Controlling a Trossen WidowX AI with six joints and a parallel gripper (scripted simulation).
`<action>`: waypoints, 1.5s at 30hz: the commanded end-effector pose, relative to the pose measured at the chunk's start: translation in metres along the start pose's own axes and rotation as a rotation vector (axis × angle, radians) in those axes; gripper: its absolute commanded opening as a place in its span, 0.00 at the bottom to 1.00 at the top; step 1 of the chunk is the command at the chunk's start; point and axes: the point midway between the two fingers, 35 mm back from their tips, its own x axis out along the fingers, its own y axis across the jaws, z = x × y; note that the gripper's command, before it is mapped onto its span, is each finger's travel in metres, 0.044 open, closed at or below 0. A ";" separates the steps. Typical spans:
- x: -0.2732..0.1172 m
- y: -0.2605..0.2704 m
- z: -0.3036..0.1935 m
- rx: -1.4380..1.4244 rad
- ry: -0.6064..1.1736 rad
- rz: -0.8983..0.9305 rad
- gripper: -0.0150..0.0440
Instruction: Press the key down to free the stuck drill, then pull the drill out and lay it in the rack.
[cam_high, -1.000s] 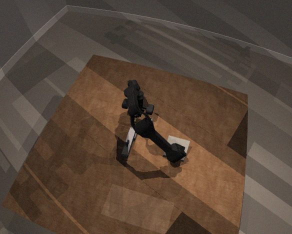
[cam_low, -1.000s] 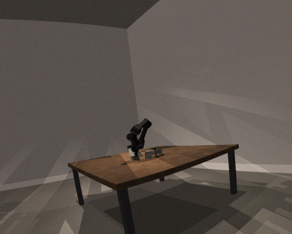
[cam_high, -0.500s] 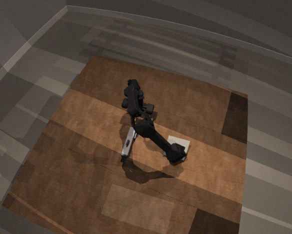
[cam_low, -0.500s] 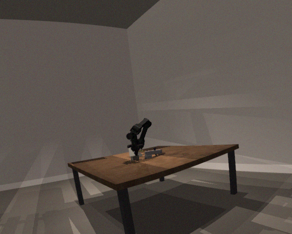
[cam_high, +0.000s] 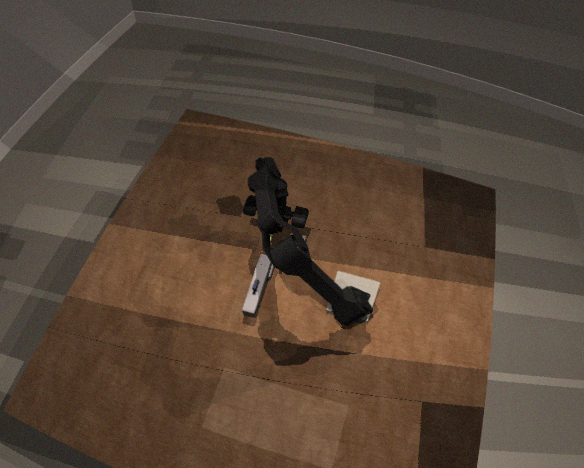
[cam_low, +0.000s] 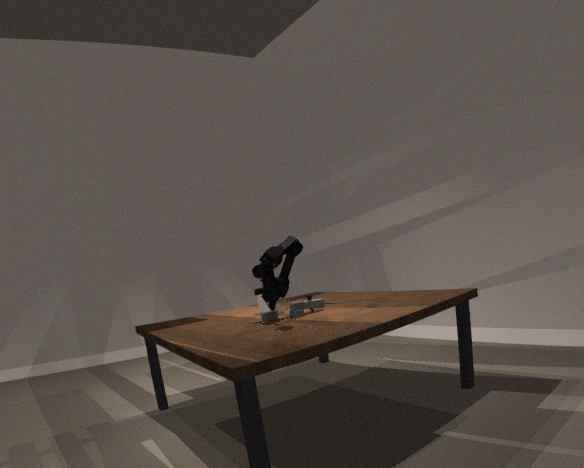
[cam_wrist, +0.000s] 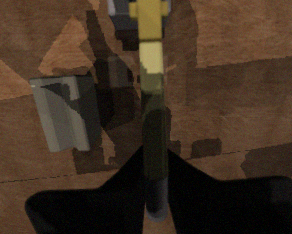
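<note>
One end effector (cam_high: 275, 212) (cam_low: 271, 305) (cam_wrist: 151, 149), two fingers nearly closed, and they've got the one yellow drill (cam_high: 271, 239) (cam_wrist: 153, 110) pinched between them, running up the wrist view's centre! One grey grooved block (cam_low: 270, 316) (cam_wrist: 65, 115) sits at frame left there, apart from the drill, on one wooden worktop (cam_high: 150, 275) (cam_low: 360, 317) (cam_wrist: 240, 95).

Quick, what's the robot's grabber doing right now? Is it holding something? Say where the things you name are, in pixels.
The black gripper (cam_wrist: 151, 149) is closed, holding the long, thin yellow rod with the grey tip (cam_wrist: 151, 25).
</note>
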 end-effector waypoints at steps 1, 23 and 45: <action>-0.003 0.001 -0.001 -0.001 0.004 0.000 0.25; -0.010 0.001 -0.002 -0.001 0.005 0.000 0.25; -0.009 0.013 -0.005 -0.001 0.005 0.000 0.25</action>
